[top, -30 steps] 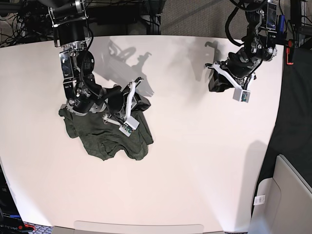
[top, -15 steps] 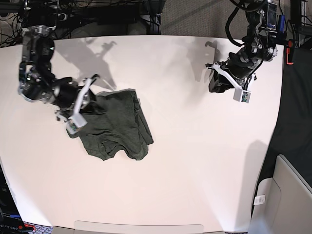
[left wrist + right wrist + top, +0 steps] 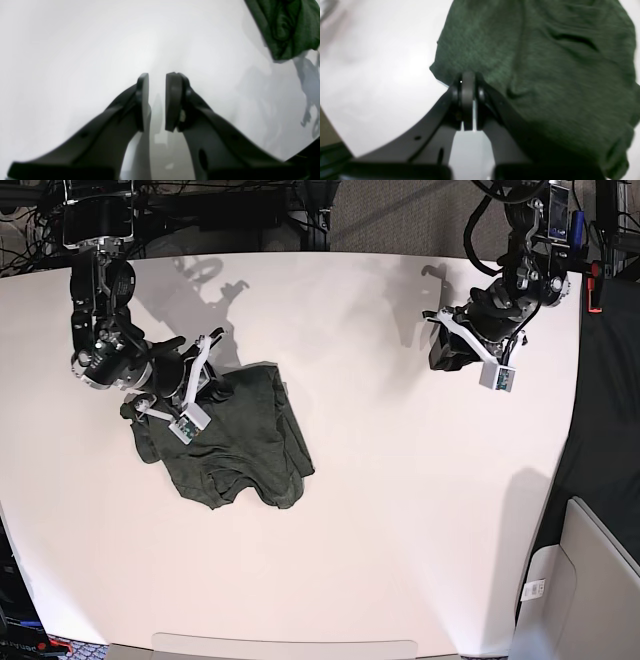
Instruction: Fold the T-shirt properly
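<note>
One soft, light T-shirt (image 3: pixel 235 442) lies bunched on the table below the right gripper; take its hem. The right gripper's (image 3: pixel 468 78) fingers are pressed together, the left gripper's (image 3: pixel 157 76) narrowly parted and empty.

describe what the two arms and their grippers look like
Both arms are black, jointed, with loose black cables near their bases. Each wrist carries a white bracket ending in a small white camera block. The left gripper has two dark, flat, rounded-tip fingers on angled black struts with small holes. The right gripper is the same build, black struts with grey pads.
</note>
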`<state>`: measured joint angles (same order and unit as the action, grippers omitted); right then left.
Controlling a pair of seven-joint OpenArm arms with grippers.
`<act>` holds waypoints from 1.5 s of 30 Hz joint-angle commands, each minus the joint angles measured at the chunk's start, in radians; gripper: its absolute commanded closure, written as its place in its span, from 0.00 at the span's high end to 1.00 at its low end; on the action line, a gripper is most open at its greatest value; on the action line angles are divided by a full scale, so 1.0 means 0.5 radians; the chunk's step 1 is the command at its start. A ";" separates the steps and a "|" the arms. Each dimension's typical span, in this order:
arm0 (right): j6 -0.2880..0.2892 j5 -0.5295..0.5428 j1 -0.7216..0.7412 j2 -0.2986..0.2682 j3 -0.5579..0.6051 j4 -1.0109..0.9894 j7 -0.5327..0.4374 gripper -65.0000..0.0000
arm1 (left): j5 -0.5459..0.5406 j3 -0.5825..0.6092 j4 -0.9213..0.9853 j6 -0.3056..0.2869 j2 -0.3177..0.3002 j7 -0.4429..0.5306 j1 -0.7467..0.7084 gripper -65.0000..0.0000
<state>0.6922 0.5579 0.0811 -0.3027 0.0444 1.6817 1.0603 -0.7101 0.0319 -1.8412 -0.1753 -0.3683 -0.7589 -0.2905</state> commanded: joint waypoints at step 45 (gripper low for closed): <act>0.004 0.208 -0.544 0.110 -0.097 0.529 -0.103 0.00 | -0.030 -0.753 -0.318 -0.019 0.081 0.050 -0.679 0.15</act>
<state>0.6888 0.6430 -0.1974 -0.2405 0.0017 1.9278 1.0317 -0.7174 -0.3378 -1.9839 -0.1822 -0.3199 -0.7483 -0.6216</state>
